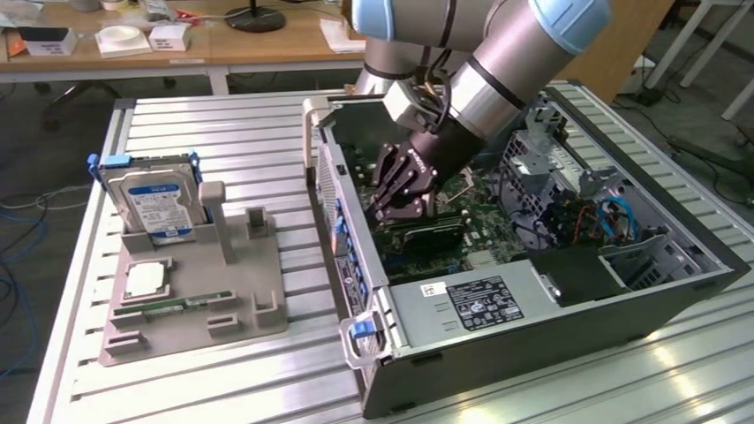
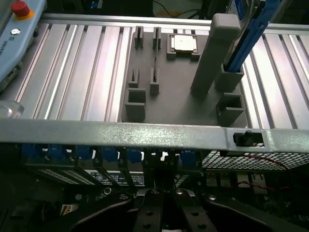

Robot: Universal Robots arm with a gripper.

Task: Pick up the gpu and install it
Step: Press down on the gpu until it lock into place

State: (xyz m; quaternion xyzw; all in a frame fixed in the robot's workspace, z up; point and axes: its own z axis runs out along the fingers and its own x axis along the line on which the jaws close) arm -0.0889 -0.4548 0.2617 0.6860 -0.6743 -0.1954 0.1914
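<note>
A ribbed aluminium worktop (image 1: 224,141) gleams under overhead light. Behind the worktop stands a wooden desk (image 1: 271,44) over grey floor (image 1: 48,132), cables trailing beside it.

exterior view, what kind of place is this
Probably a robotics lab or workshop: an open computer case on a slatted aluminium table, a grey parts fixture holding a hard drive, and wooden desks behind.
</note>
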